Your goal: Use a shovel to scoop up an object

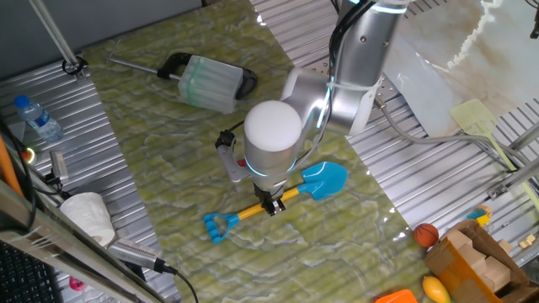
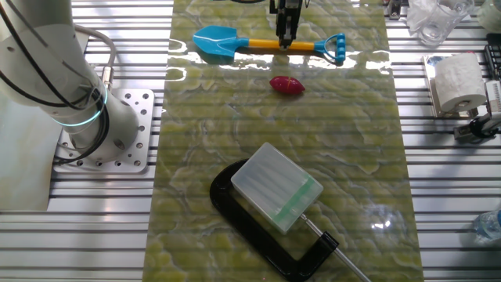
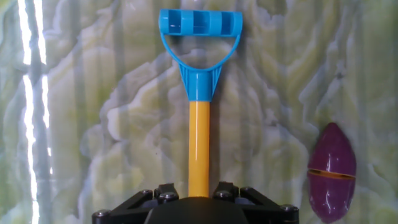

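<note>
Jaws: narrow, standing on either side of the yellow shaft of the shovel (image 1: 278, 198); we cannot tell whether they press it or only flank it. The gripper (image 2: 286, 37) points straight down at mid-shaft.

Shovel: lying flat on the surface (image 2: 235, 141), blue blade at one end, blue D-shaped grip at the other.

Object (image 2: 286, 85): dark red, oval, lying on the surface near the shaft, apart from it.

Surface: green marbled mat over ribbed metal. On it we also note a black clamp (image 2: 258, 235) with a pale translucent box (image 2: 275, 186) set in it, well apart from the shovel.

Surroundings: water bottle (image 1: 38, 118), orange ball (image 1: 426, 234), paper roll (image 2: 456, 81), cardboard box (image 1: 476, 261).
</note>
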Controlling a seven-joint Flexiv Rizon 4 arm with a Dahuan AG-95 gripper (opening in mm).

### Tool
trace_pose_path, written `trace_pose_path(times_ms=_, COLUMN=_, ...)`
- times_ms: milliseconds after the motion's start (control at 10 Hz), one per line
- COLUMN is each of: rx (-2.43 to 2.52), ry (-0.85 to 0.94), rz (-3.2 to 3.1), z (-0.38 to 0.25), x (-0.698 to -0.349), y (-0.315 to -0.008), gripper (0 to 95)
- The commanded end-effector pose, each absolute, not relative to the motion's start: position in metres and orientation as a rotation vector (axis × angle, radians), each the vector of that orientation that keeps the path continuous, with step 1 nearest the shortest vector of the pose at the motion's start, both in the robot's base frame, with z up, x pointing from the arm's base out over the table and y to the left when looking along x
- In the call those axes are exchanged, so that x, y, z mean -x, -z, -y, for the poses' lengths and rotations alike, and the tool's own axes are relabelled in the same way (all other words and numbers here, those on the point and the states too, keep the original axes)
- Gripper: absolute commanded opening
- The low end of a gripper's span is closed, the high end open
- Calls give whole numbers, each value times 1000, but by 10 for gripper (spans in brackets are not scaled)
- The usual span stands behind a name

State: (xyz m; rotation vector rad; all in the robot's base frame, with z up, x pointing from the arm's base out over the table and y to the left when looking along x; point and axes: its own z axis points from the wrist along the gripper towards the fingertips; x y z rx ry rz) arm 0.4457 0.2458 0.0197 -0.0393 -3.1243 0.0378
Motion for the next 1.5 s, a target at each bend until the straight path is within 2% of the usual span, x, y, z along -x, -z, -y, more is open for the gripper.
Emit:
trace_pose_path(times_ms=100, rx=37, ry=-37, rz=3127, z=-245, x=-446, y=-20, gripper=190)
trace_pose_path(times_ms=1500, rx=31, ry=-32, rz=3134, z=-244, x=-447, y=-14, gripper=190)
